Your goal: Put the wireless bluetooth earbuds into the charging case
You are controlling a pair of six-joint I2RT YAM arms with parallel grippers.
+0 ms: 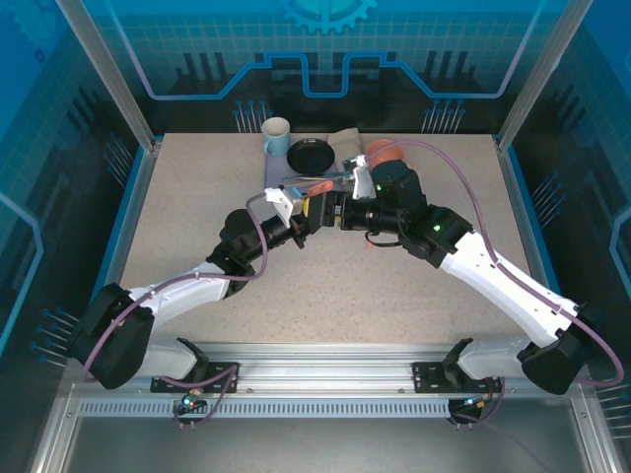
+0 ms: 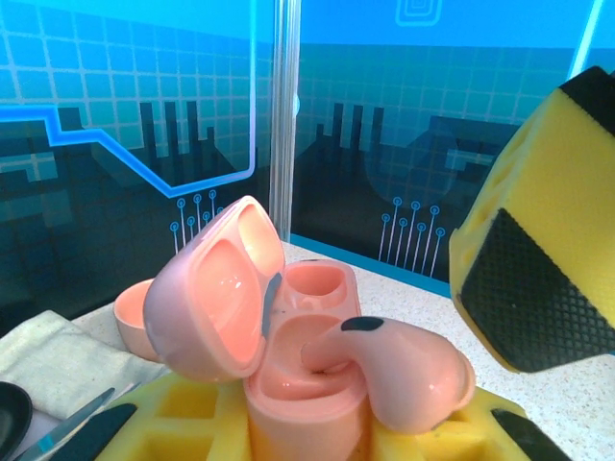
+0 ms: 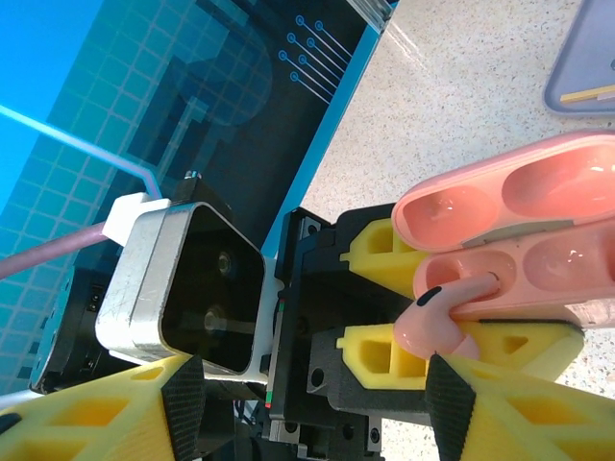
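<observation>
Lying half-seated in the near socket of the open charging case: one salmon-pink earbud, bulb end out over the rim to the right, narrow end apparently down in the well, dark patch facing up. Seen also from the right wrist, earbud poking out at the lower edge of the case. Not yet home, by the look of it. Far socket empty; lid hinged back to the left.

Judged tiny, near weightless, hard and glossy. Slippery between foam pads, apt to pop out or roll if nudged off-axis. Best taken across the bulb, by the sides only, leaving the narrow end free to slide down. Or simply pressed from above with one fingertip until seated. Light force only.

Case clamped by its body between the yellow foam fingers of the left gripper, closed firmly on it. From above, case mid-table, toward the far side. Smooth plastic too, likely to twist in the grip under a sideways push.

Right gripper facing it, fingers spread wide, holding nothing, one yellow finger just right of the earbud.

Farther off: mug and black dish near the far edge.
</observation>
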